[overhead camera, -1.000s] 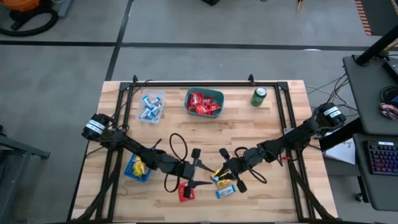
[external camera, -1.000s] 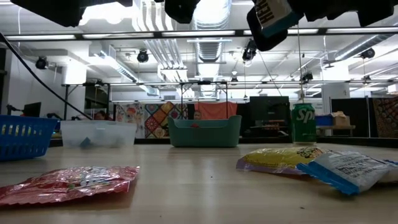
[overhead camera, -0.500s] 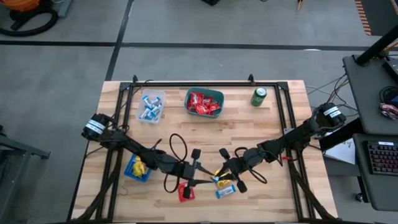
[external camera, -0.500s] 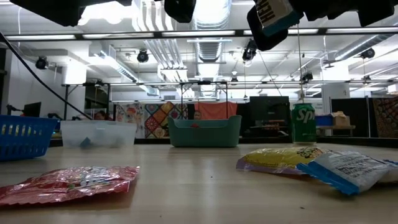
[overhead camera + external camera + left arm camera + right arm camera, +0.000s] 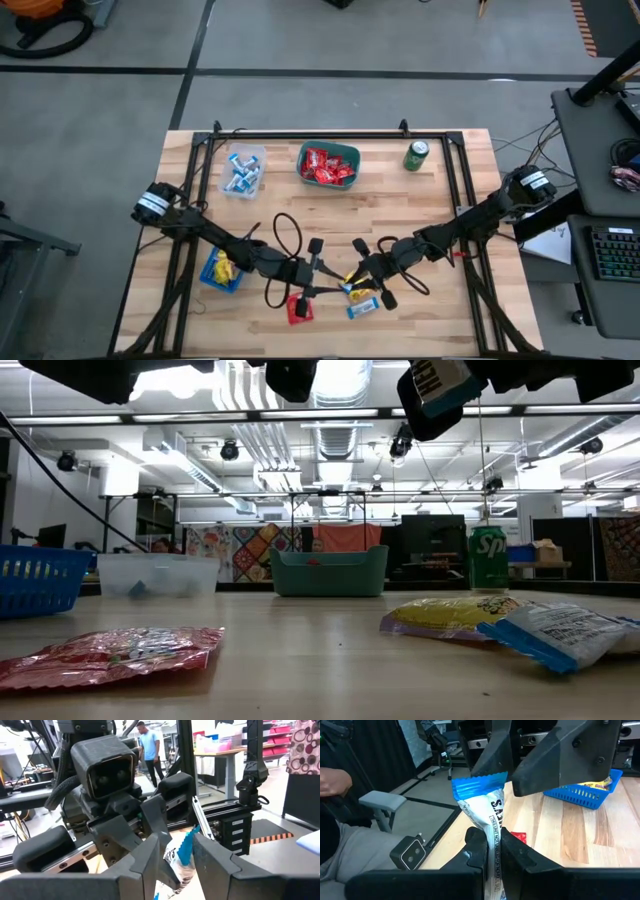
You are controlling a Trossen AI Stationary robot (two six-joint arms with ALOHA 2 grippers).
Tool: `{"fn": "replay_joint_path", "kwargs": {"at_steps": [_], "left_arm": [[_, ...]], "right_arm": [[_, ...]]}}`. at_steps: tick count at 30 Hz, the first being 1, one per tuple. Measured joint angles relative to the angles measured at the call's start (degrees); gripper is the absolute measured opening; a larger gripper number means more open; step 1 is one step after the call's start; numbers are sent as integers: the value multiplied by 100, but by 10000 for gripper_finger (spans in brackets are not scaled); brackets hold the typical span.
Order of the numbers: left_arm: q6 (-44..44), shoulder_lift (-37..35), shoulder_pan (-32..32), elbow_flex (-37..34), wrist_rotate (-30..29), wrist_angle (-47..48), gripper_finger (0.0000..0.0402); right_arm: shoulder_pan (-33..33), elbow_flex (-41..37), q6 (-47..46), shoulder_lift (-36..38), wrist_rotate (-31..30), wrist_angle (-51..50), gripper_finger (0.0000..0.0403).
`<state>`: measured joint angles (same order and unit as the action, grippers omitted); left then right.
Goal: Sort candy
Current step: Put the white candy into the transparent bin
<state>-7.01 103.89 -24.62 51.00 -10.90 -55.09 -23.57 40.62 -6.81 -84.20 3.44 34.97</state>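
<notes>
My left gripper (image 5: pixel 333 291): mid-table, fingers parted around a wrapper's tip. My right gripper (image 5: pixel 352 284): facing it, fingers pinched closed on the wrapper.

A robotics lab or open workshop: bare silver ceiling ducts (image 5: pixel 335 385) and strip lights run overhead; far behind the pale wooden slatted table (image 5: pixel 440 215) hangs a patchwork quilt (image 5: pixel 255 550). To its right stands a grey desk with a black keyboard (image 5: pixel 612 255); a person in a blue shirt (image 5: pixel 149 747) walks among workbenches.
</notes>
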Motion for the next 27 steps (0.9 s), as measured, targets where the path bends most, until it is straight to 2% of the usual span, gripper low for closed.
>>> {"fn": "replay_joint_path", "kwargs": {"at_steps": [6, 13, 16, 21, 27], "left_arm": [[-54, 204, 0, 33, 254, -210, 101], [-384, 736, 26, 499, 253, -292, 95], [-496, 731, 26, 531, 250, -291, 75], [-497, 692, 26, 515, 250, -228, 15], [-472, 588, 17, 514, 86, -109, 8]], "right_arm": [[0, 0, 0, 0, -4, 4, 28], [-4, 0, -17, 0, 33, -57, 28], [-4, 0, -24, 0, 35, -5, 29], [-4, 0, -138, 2, 20, -7, 29], [-2, 0, -213, 100, -17, -40, 35]]}}
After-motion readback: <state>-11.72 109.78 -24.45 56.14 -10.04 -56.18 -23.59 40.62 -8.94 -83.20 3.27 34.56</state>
